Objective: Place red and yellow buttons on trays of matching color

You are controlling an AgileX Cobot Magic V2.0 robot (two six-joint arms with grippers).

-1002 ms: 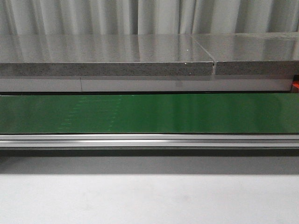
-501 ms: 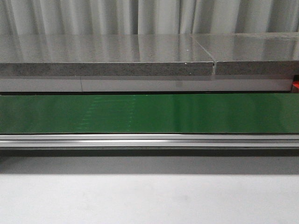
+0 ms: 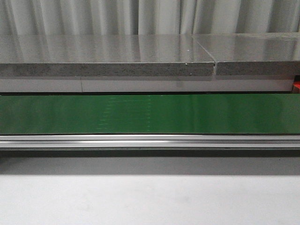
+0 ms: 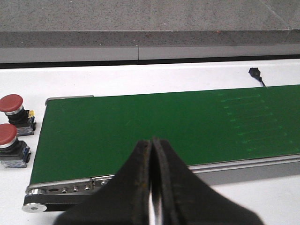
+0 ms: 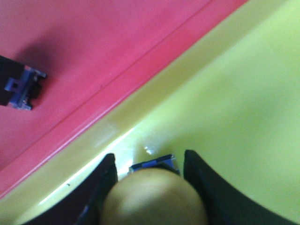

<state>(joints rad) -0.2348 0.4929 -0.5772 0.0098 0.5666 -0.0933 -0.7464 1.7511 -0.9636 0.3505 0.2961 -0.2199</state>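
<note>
Containers: the right wrist view shows a yellow tray (image 5: 243, 108) and a red tray (image 5: 93, 51) side by side, their rims touching along one edge. Over the yellow tray's floor, close to that shared rim, sits a yellow button (image 5: 153, 197) with a blue-and-black base; whether it rests on the floor or is held just above it cannot be determined. On the red tray's floor lies a black and blue component (image 5: 21, 84), partly cut off by the frame edge; its cap is not visible.

Fingers: the right gripper (image 5: 150, 176) has its two dark fingers (image 5: 201, 178) parted, one on either side of the yellow button and close against it; firm contact cannot be confirmed. The left gripper (image 4: 152, 187) has its fingers pressed together, holding nothing, above the near edge of the green conveyor belt (image 4: 154, 131).

Other task items: two red buttons (image 4: 11, 133) stand upright on the white table (image 4: 140, 77), just beside the belt's end, one close behind the other.

The front view shows the belt and a grey slab (image 3: 108, 51) beyond it.
</note>
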